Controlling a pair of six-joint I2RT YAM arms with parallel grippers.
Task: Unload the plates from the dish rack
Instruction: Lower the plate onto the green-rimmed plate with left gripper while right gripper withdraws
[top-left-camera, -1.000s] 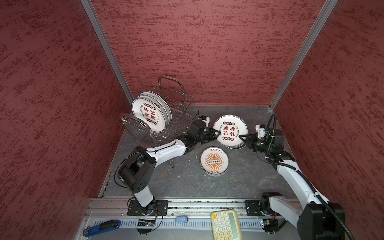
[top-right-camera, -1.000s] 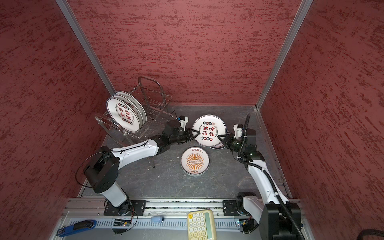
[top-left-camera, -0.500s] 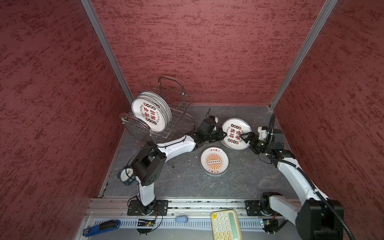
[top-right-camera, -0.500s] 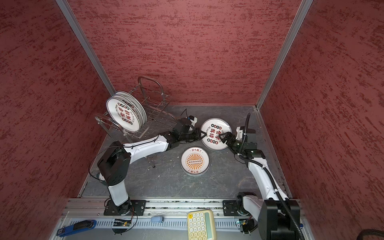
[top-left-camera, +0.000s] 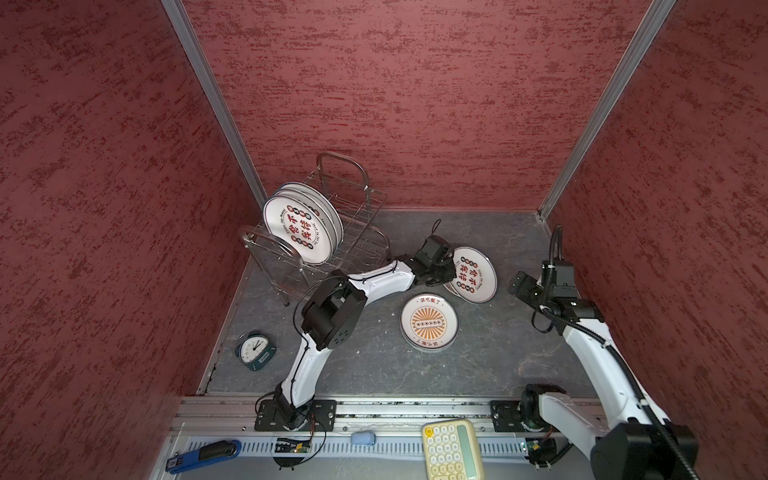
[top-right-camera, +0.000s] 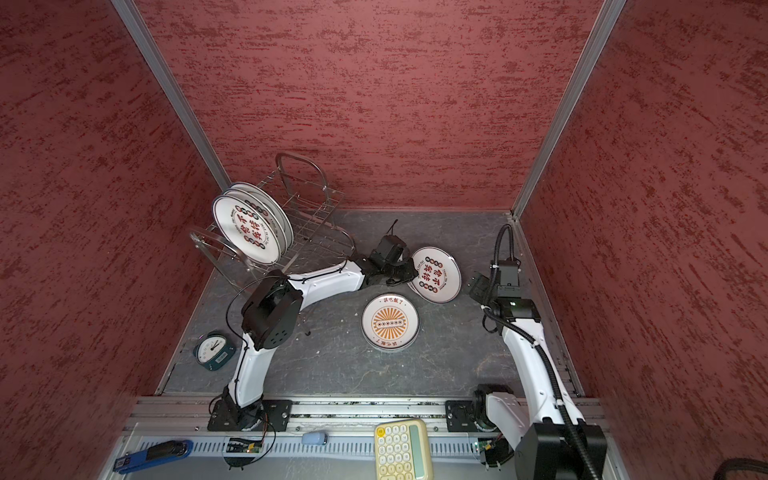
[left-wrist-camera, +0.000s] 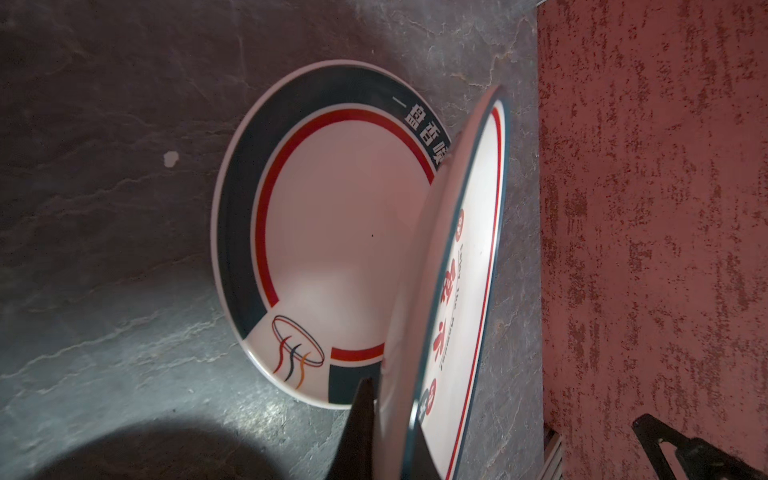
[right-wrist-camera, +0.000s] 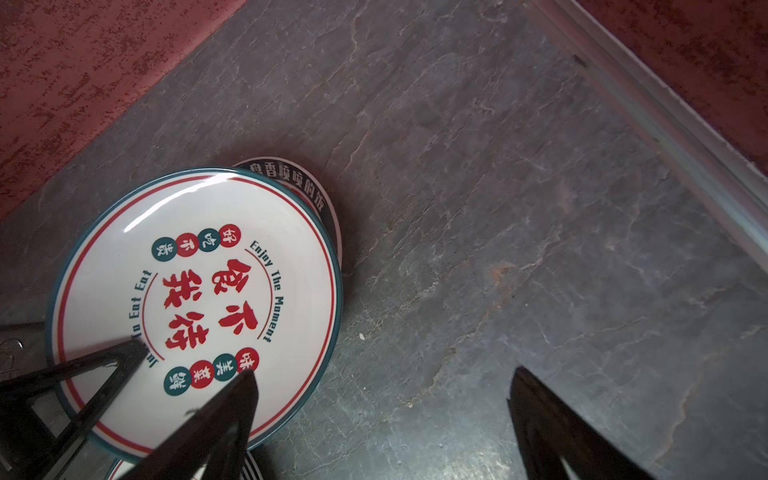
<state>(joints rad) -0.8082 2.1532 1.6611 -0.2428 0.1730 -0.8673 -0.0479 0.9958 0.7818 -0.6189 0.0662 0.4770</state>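
Note:
The dish rack (top-left-camera: 332, 232) (top-right-camera: 291, 224) stands at the back left with several plates (top-left-camera: 299, 230) (top-right-camera: 249, 230) upright in it. My left gripper (top-left-camera: 440, 276) (top-right-camera: 399, 276) (left-wrist-camera: 390, 415) is shut on the rim of a red-character plate (top-left-camera: 473, 274) (top-right-camera: 436, 274) (left-wrist-camera: 465, 270) (right-wrist-camera: 199, 299). It holds that plate tilted over a dark-rimmed plate (left-wrist-camera: 332, 232) (right-wrist-camera: 307, 183) lying flat on the table. An orange sunburst plate (top-left-camera: 429, 322) (top-right-camera: 390, 322) lies in front. My right gripper (top-left-camera: 519, 284) (top-right-camera: 478, 286) (right-wrist-camera: 382, 374) stands open and empty, to the right of the held plate.
A teal alarm clock (top-left-camera: 255, 351) (top-right-camera: 214, 351) lies at the front left of the grey table. A yellow calculator (top-left-camera: 451, 451) and a blue tool (top-left-camera: 203, 455) sit on the front rail. Red walls close in on three sides.
My right gripper has opened, let go of the red-character plate and drawn back to the right. My left gripper has shut on the plate's rim and carried it right and lower.

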